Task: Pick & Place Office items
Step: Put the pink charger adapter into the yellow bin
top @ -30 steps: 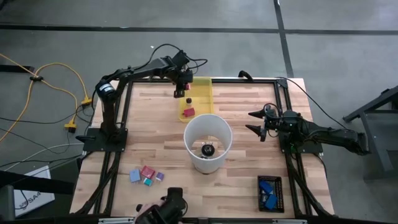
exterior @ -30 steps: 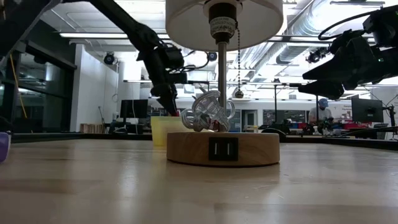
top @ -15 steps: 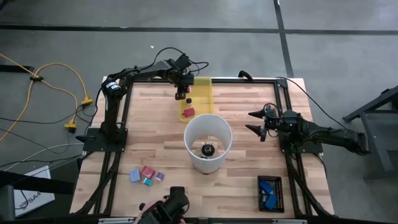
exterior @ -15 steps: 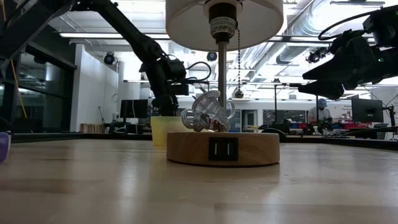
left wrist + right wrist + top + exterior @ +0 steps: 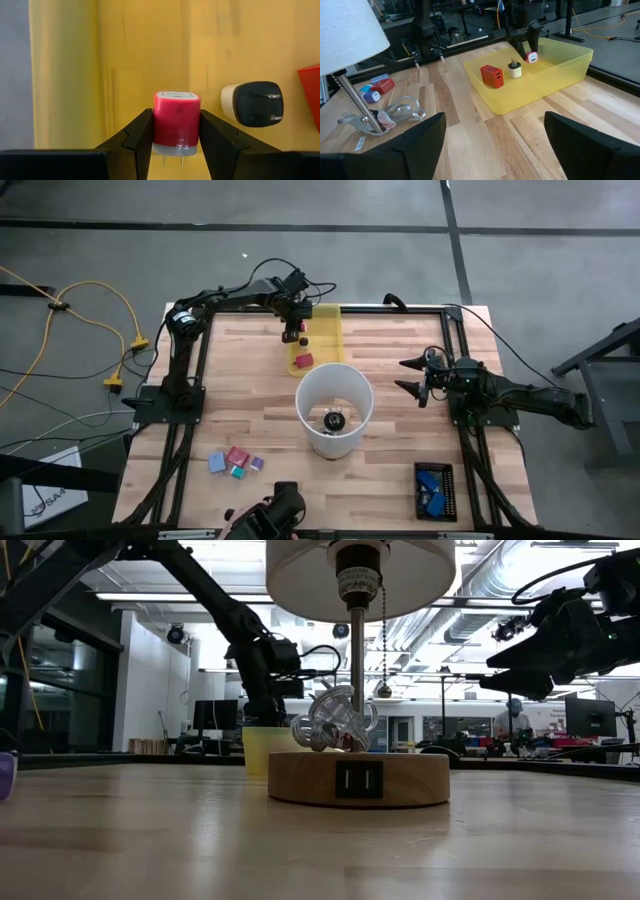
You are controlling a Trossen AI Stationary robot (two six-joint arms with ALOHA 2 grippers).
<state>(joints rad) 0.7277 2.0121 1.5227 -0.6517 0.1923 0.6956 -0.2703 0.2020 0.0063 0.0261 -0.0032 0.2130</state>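
Left gripper (image 5: 176, 145) of mine squeezes a little pink plug (image 5: 176, 121) over the yellow tray (image 5: 325, 332). I am at the putting-down step. Next I think I must go lower and let go gently. Right gripper (image 5: 411, 376) waits open, far off.

Both arms are black, slim and jointed, with loose black cables looping along their links. The left arm (image 5: 215, 300) carries a pale-blue ring marking at its elbow joint. The right gripper's fingers (image 5: 415, 145) are broad, matte black wedges.
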